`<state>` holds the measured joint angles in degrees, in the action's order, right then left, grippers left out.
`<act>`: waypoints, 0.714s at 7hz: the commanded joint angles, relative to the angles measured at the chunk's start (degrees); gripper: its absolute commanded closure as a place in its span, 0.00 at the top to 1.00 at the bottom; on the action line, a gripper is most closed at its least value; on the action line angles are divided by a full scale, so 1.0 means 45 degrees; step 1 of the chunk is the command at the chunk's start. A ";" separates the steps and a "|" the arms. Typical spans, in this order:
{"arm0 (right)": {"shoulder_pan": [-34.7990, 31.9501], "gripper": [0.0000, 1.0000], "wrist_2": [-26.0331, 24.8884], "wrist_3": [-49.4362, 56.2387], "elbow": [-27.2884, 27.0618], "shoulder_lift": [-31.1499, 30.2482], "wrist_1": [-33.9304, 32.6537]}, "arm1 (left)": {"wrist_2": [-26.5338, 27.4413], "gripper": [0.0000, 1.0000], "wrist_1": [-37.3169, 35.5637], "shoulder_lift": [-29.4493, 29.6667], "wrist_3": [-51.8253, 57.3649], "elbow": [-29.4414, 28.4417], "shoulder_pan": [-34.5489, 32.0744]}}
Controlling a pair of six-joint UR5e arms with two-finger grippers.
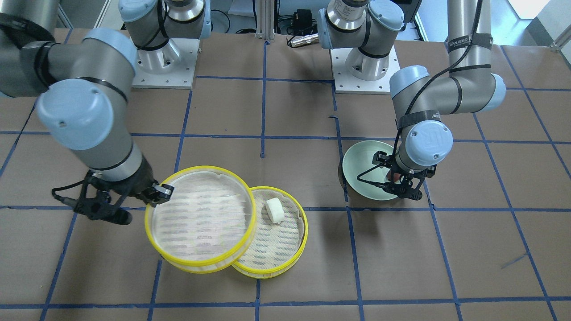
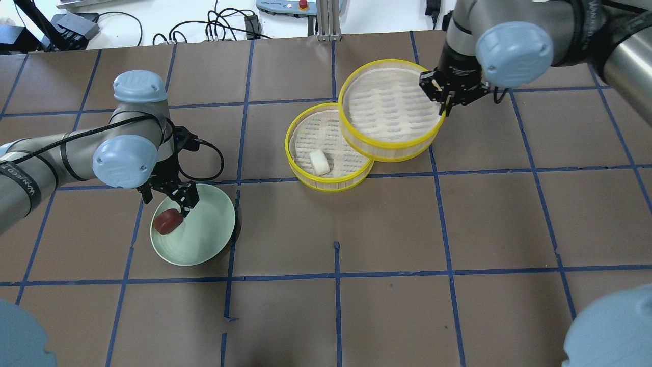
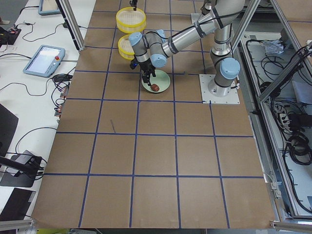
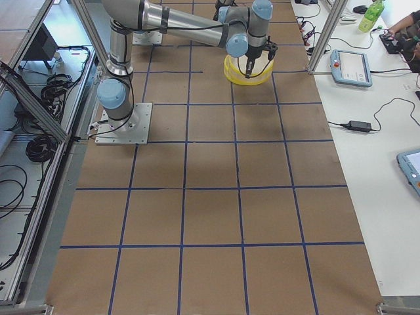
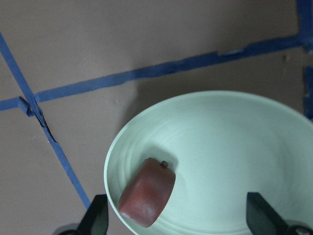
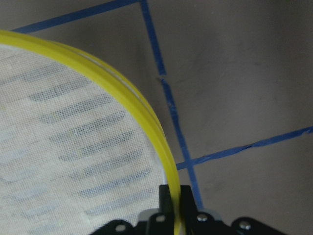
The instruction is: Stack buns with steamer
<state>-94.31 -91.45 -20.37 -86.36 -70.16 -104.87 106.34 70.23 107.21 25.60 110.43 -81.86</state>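
L gripper [image 5: 178, 220] is hovering over green plate [image 2: 209, 239], jaws spread wide, gripping nothing. Brown bun [image 5: 146, 192] is lying between the fingers, nearer 1 of them. Bun is probably light and soft: take hold across its short sides w/ low force.

White bun [image 2: 319, 162] is sitting in lower steamer tray [image 2: 331, 184], well apart from both grippers.

R gripper [image 6: 173, 198] is pinching the rim of upper steamer tray [image 2: 387, 109], which is partly overlapping the lower tray. Tray is likely light and stiff.
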 commanded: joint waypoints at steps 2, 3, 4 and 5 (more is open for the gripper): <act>-0.1597 0.05 0.0086 -0.3200 0.0205 0.0785 -0.0150 | 0.0021 0.57 -0.0097 0.0257 0.0484 0.0343 0.0144; -0.1619 0.05 0.0164 -0.3768 0.0399 0.1058 -0.0132 | -0.0018 0.23 -0.0098 0.0277 0.0484 0.0344 0.0144; -0.1929 0.05 0.0165 -0.4102 0.0479 0.1196 -0.0152 | -0.0715 0.01 -0.0253 0.0277 0.0503 0.0305 0.0144; -0.2067 0.05 0.0165 -0.4125 0.0460 0.1275 -0.0152 | -0.1283 0.00 -0.0506 0.0258 0.0523 0.0188 0.0144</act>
<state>-102.60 -90.76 -37.89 -84.46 -65.10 -105.51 103.60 69.06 108.40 27.85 111.71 -81.21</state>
